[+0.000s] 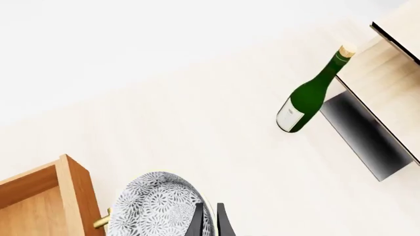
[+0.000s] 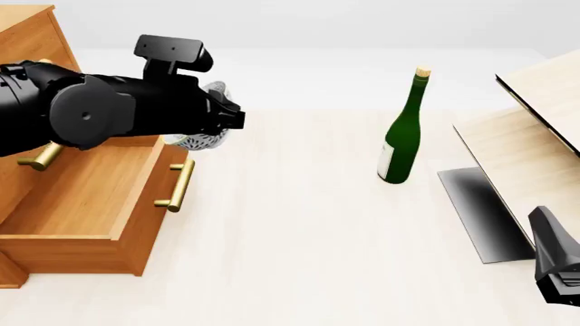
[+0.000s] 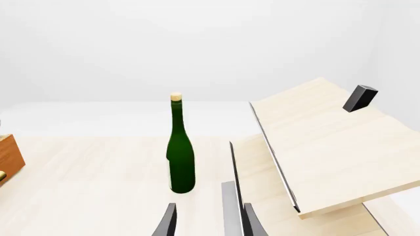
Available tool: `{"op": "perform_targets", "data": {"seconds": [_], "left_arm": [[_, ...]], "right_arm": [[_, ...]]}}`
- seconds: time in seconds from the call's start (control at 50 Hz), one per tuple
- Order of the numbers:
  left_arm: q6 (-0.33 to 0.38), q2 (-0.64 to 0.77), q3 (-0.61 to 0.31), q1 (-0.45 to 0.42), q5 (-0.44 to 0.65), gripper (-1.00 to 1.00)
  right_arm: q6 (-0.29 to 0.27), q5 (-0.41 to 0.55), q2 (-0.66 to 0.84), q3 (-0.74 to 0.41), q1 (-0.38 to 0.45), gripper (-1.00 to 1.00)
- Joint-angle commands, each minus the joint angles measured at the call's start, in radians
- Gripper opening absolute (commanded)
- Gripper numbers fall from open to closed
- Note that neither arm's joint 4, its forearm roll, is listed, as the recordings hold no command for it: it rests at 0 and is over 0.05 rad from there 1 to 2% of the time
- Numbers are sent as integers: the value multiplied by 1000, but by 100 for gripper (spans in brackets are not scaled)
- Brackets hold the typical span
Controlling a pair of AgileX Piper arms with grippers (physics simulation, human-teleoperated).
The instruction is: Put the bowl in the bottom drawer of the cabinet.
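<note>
Left gripper (image 1: 208,221) was clamped on the rim of the bowl (image 1: 157,206), its dark fingers (image 1: 196,220) pinching the speckled wall at one side only. In the front view the bowl (image 2: 201,139) hung in the air beyond the black arm, near the front edge of the bottom drawer (image 2: 86,197), which stood pulled out of the cabinet (image 2: 23,41) with its brass handle (image 2: 176,185) facing the table. The main risk, as I judged it, was a release too soon: the bowl seemed to sit over the drawer's front board rather than its floor, so it could strike the board or the handle and tip out onto the table. A one-sided rim hold could also let it swing or slip. Right gripper (image 3: 208,219) sat well apart near the green bottle (image 3: 180,152), jaws parted and empty.
</note>
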Motion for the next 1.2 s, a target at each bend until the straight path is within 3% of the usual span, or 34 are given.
{"op": "perform_targets", "data": {"seconds": [0.02, 0.74, 0.78, 0.9, 1.08, 1.12, 1.16, 1.18, 1.2], "left_arm": [[12, -57, 33, 37, -8, -100], [2, -178, 161, 181, -38, -100], [4, -201, 122, 190, 21, -100], [5, -228, 131, 217, 37, -100], [-3, -248, 163, 257, 14, -100], [-2, -248, 221, 266, -41, -100], [-1, -260, 180, 275, 11, -100], [-2, -253, 231, 278, -46, -100], [-1, -255, 200, 284, -13, -100]], "right_arm": [[0, 0, 0, 0, 0, 100], [0, 0, 0, 0, 0, 100], [0, 0, 0, 0, 0, 100], [0, 0, 0, 0, 0, 100], [0, 0, 0, 0, 0, 100], [0, 0, 0, 0, 0, 100], [0, 0, 0, 0, 0, 100], [0, 0, 0, 0, 0, 100], [0, 0, 0, 0, 0, 100]]}}
